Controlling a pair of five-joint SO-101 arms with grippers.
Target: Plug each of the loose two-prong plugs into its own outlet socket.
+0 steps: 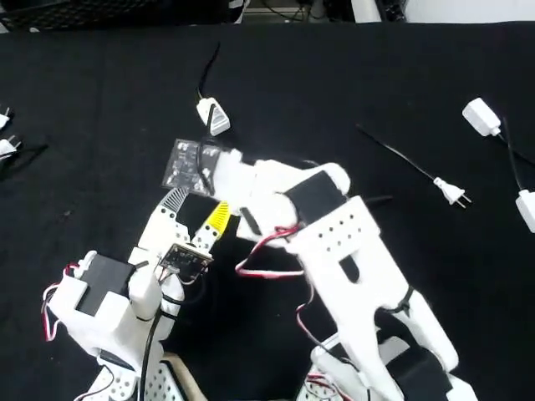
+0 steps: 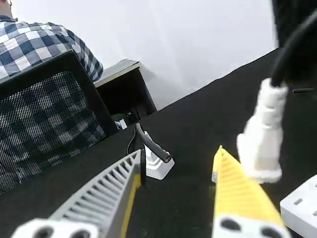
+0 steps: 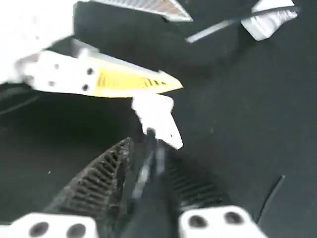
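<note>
My right gripper (image 3: 148, 145) is shut on a white two-prong plug (image 3: 157, 118) and its black cable; the plug sticks out past the black fingers. In the left wrist view this plug (image 2: 261, 139) hangs just beyond the yellow finger (image 2: 237, 193). My left gripper (image 2: 179, 154) is open, with nothing between its grey and yellow fingers. In the high view the left gripper (image 1: 201, 202) sits just left of the right arm's wrist (image 1: 194, 165). A white outlet block (image 1: 214, 117) with a black cable lies farther back, also visible as the outlet block (image 2: 158, 166). Another loose plug (image 1: 451, 192) lies at the right.
A white socket corner (image 2: 301, 202) lies close beside the yellow finger. White adapters (image 1: 481, 117) lie at the far right edge and small white plugs (image 1: 5, 147) at the left edge. The black cloth (image 1: 100, 92) covers the table.
</note>
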